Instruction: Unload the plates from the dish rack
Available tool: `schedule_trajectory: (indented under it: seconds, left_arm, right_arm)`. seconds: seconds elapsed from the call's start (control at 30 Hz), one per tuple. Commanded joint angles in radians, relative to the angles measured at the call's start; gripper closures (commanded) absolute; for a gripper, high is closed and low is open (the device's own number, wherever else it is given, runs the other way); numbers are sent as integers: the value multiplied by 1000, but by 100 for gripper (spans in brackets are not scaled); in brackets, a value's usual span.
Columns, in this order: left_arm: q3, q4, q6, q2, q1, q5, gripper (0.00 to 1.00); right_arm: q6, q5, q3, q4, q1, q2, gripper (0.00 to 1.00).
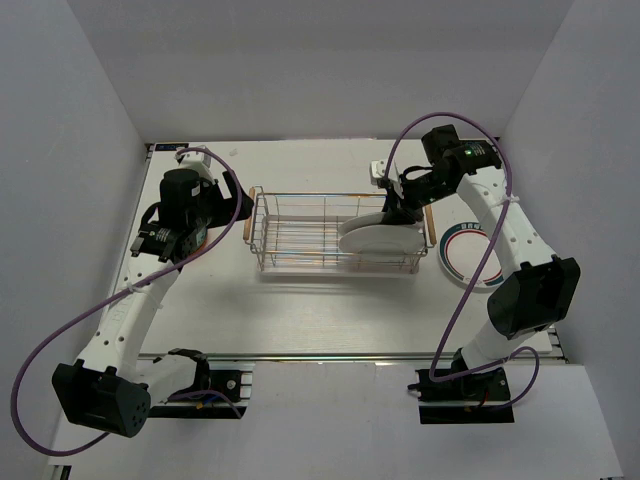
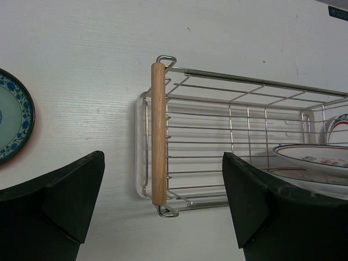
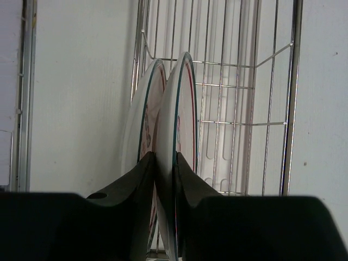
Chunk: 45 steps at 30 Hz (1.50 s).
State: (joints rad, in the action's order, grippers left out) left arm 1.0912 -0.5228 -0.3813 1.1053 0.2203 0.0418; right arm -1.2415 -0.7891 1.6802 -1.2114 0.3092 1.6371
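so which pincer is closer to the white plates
Right. The right pincer grips the rim of one white plate at the right end of the dish rack; the left pincer hangs open past the wooden handle at the other end.

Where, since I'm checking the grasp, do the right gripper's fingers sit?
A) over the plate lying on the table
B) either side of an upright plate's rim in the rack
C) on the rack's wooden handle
B: the right wrist view shows the right gripper with one finger on each side of a white plate standing in the dish rack.
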Motion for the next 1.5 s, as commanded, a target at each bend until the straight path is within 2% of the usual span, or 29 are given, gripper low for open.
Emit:
schedule_trajectory:
  seconds: [0.0, 0.6, 0.7, 0.77, 0.8, 0.83, 0.87, 0.9, 0.93, 0.97, 1.0, 1.13, 1.2, 1.27, 1.33, 1.47]
  left_arm:
    - [15, 15, 9, -18, 5, 3, 2]
    - [26, 3, 12, -48, 5, -6, 2]
    - [27, 6, 13, -62, 5, -6, 2]
    - [29, 9, 10, -73, 5, -5, 2]
    - [29, 17, 10, -76, 5, -6, 2]
    - [30, 20, 7, -79, 5, -10, 2]
    - [30, 24, -5, -85, 5, -14, 2]
    - [32, 33, -14, -87, 5, -23, 2]
    - [38, 38, -21, -88, 5, -26, 2]
    - [44, 40, -34, -85, 5, -26, 2]
    - [50, 38, -42, -82, -4, -63, 2]
    - [81, 23, -62, -71, -4, -109, 2]
    - [72, 29, -61, -82, -4, -118, 2]
    - [53, 32, -61, -90, -4, -129, 2]
    - [35, 33, -62, -101, -4, -151, 2]
    - [13, 35, -64, -110, -4, -168, 2]
  right_arm:
    - [-10, -44, 71, -28, 5, -42, 93]
    - [94, -19, 268, 10, 2, -109, 100]
    - [177, 2, 237, 105, 4, -157, 100]
    - [337, 72, 175, 269, 5, -204, 100]
    - [414, 115, 146, 345, 5, -226, 100]
    - [498, 271, 103, 436, 4, -271, 100]
    - [648, 362, 1, 631, 5, -295, 100]
    - [701, 460, -51, 712, 5, -318, 100]
    - [753, 663, -94, 777, 1, -348, 100]
    - [805, 768, -118, 843, 1, -352, 100]
    - [935, 948, -119, 842, -1, -335, 100]
    - [1189, 1333, -94, 698, -8, -260, 100]
    - [1311, 1446, -97, 575, -9, -214, 100]
    - [1385, 1476, -114, 515, -15, -195, 100]
    - [1470, 1501, -169, 490, -27, -189, 100]
    - [1534, 1509, -237, 495, -44, -155, 100]
